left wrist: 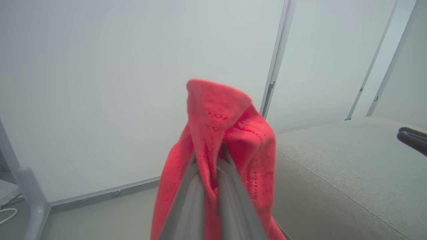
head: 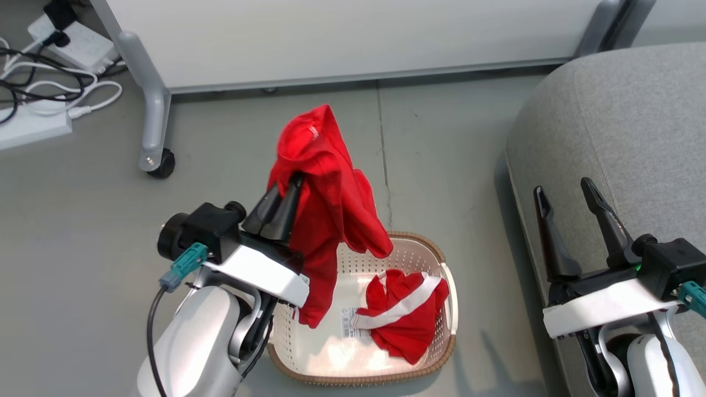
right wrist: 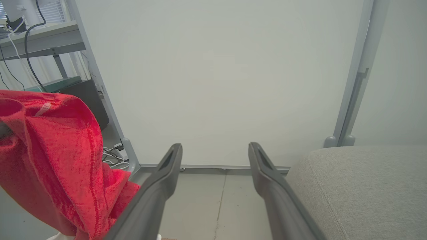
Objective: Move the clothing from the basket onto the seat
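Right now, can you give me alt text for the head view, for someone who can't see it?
The left gripper, shut on a red garment, holds it hanging above a cream basket on the floor, where a second red garment with a white band lies. The right gripper stands open by the grey sofa.

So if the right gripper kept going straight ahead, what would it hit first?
Probably the white wall panel: the open right gripper points at it with nothing between. The grey sofa lies just to one side; depth is hard to judge.
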{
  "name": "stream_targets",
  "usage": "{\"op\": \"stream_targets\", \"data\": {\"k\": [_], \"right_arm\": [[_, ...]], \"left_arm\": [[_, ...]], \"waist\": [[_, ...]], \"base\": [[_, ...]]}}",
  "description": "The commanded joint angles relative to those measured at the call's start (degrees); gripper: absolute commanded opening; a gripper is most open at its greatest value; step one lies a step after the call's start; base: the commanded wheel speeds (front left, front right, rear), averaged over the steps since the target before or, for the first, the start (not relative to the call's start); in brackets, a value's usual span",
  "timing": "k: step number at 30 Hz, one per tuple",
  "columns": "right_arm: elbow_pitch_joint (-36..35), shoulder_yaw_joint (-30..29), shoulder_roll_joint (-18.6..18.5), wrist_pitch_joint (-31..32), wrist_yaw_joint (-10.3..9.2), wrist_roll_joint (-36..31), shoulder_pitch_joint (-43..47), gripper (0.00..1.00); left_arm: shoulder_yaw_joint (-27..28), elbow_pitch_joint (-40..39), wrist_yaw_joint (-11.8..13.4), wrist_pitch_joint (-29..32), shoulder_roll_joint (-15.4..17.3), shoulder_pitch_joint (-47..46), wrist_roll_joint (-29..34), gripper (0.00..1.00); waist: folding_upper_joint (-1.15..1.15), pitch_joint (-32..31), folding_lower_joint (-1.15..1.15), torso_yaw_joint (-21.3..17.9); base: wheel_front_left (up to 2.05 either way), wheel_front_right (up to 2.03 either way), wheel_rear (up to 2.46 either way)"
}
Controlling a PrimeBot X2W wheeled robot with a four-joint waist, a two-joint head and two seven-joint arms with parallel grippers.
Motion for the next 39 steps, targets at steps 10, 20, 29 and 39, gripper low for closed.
{"op": "stream_targets", "data": {"k": [10, 20, 29, 39], "right_arm": [[-0.2, -0.2, -0.3, 1.1, 0.13, 0.7, 4.3, 1.0], [-0.4, 0.5, -0.3, 2.0, 0.13, 1.3, 8.2, 1.0], [-1.2, 0.0, -0.3, 2.3, 0.13, 2.0, 10.0, 1.0], [-1.6, 0.0, -0.3, 2.3, 0.13, 2.1, 10.1, 1.0]], "left_arm": [[3.4, -7.0, -1.1, -0.3, 0.1, 4.1, 0.2, 0.0], [2.7, -8.3, -0.4, -0.1, 0.9, 8.5, 1.0, 0.0], [1.6, -8.9, 0.1, 0.4, 1.2, 10.5, 0.9, 0.0], [1.0, -9.0, 0.5, 0.7, 1.4, 10.5, 1.0, 0.0]], "waist": [[0.0, -6.4, 0.0, -0.1], [0.0, -11.1, 0.0, -1.3], [0.0, -12.3, 0.0, -1.7], [0.0, -12.2, 0.0, -1.9]], "base": [[0.0, 0.0, 0.0], [0.0, 0.0, 0.0], [0.0, 0.0, 0.0], [0.0, 0.0, 0.0]]}}
